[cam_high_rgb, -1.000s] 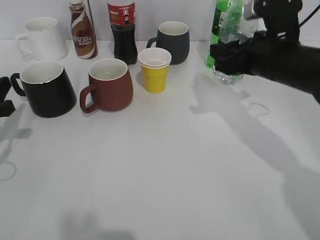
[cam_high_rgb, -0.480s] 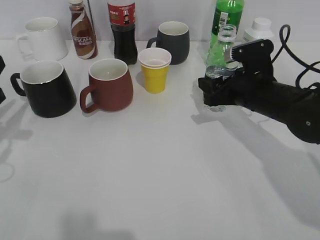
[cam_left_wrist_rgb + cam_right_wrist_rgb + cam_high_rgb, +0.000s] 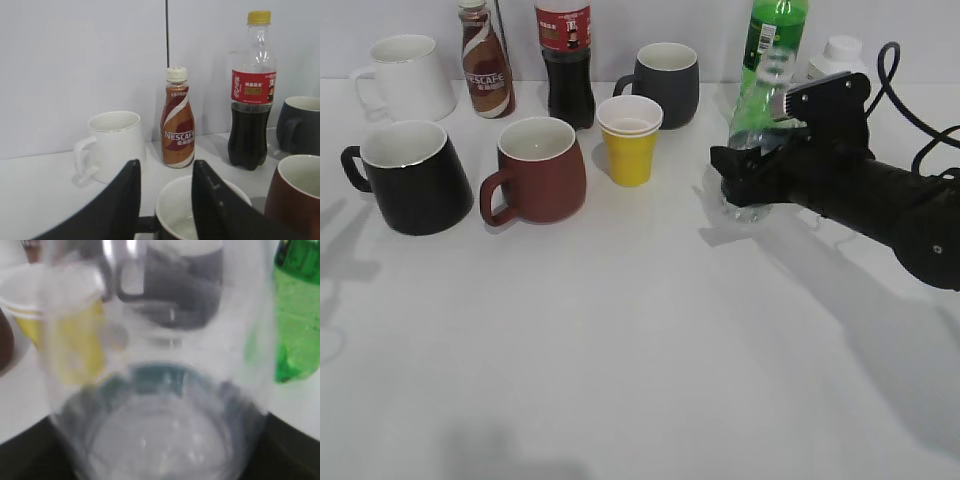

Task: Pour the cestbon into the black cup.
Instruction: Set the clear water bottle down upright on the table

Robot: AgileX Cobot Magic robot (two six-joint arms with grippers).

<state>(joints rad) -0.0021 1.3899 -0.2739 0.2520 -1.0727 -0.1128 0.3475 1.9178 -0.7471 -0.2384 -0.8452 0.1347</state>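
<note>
The cestbon [image 3: 750,115], a clear uncapped bottle, stands upright at the right of the exterior view, its base at or just above the table. My right gripper [image 3: 745,165] is shut round its middle and hides the label. In the right wrist view the bottle [image 3: 165,390] fills the frame, blurred. The black cup [image 3: 410,180] stands at the far left, well apart from the bottle. In the left wrist view my left gripper [image 3: 165,167] is part open, raised clear of the black cup [image 3: 175,210], which stands beyond its fingers. The left gripper is out of the exterior view.
Along the back stand a white mug [image 3: 408,75], a Nescafe bottle [image 3: 486,65], a cola bottle [image 3: 565,60], a dark grey mug [image 3: 665,82], a green soda bottle [image 3: 775,25] and a white-capped container [image 3: 840,55]. A reddish-brown mug [image 3: 540,168] and yellow cup [image 3: 630,140] stand between cup and bottle.
My right arm has come down and towards the left with the bottle, and the bottle now stands lower and upright. My left gripper has left the exterior view at the left edge.
</note>
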